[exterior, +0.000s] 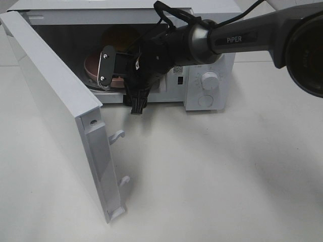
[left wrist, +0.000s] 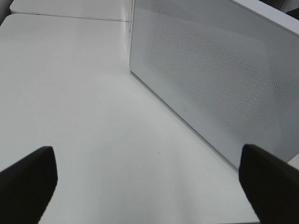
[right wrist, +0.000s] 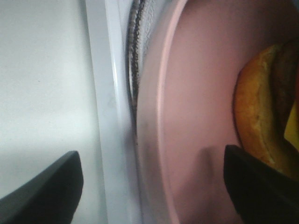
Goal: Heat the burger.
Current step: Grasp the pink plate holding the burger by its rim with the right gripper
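Burger [right wrist: 261, 116]: we see it on the pink plate [right wrist: 196, 116] inside the microwave [exterior: 212, 83]; from overhead only its brown dome shows behind the right arm.
Hidden: most of the burger and plate are blocked by the right gripper [exterior: 121, 85]; in the right wrist view the bun is cut off at the frame edge.
Door [exterior: 60, 121]: swung wide, its mesh panel filling part of the left wrist view.
Right arm: we see it stretched across to the oven mouth, wrist rolled, jaws spread apart at the plate's rim, gripping nothing.
Left gripper [left wrist: 149, 186]: out of the overhead view; fingers [left wrist: 28, 182] spread wide over the bare table [left wrist: 70, 93], empty, beside the door.
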`<action>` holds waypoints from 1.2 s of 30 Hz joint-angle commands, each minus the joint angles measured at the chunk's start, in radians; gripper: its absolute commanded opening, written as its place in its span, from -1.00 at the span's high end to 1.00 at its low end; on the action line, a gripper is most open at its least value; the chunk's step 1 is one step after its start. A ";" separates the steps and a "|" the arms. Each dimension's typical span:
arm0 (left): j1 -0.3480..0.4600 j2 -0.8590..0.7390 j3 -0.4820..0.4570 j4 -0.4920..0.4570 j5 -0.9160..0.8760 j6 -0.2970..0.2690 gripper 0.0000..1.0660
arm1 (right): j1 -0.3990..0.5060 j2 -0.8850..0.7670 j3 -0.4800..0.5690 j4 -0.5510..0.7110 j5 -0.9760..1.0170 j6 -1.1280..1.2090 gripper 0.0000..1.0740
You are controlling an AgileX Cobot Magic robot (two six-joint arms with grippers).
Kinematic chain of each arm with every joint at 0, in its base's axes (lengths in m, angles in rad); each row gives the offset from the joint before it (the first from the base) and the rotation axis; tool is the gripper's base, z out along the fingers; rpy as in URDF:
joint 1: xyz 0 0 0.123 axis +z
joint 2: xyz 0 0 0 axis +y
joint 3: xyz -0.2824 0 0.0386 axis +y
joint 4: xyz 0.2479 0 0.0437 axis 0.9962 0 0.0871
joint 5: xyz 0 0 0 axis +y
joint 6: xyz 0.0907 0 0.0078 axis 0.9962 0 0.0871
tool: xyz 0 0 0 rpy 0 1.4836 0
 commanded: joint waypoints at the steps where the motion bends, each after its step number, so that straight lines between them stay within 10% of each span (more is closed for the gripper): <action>1: 0.004 -0.015 0.001 0.002 -0.009 -0.008 -0.83 | -0.008 0.016 -0.009 0.005 -0.011 -0.005 -0.47; 14: 0.004 -0.015 0.001 0.002 -0.009 -0.008 -0.83 | -0.009 0.019 -0.009 0.006 -0.007 0.001 -0.05; 21: 0.004 -0.015 0.001 0.002 -0.009 -0.008 -0.83 | -0.009 0.019 -0.009 0.009 0.012 0.002 0.90; 36: 0.004 -0.015 0.001 0.002 -0.009 -0.008 -0.83 | 0.010 -0.009 -0.009 0.060 0.104 -0.014 1.00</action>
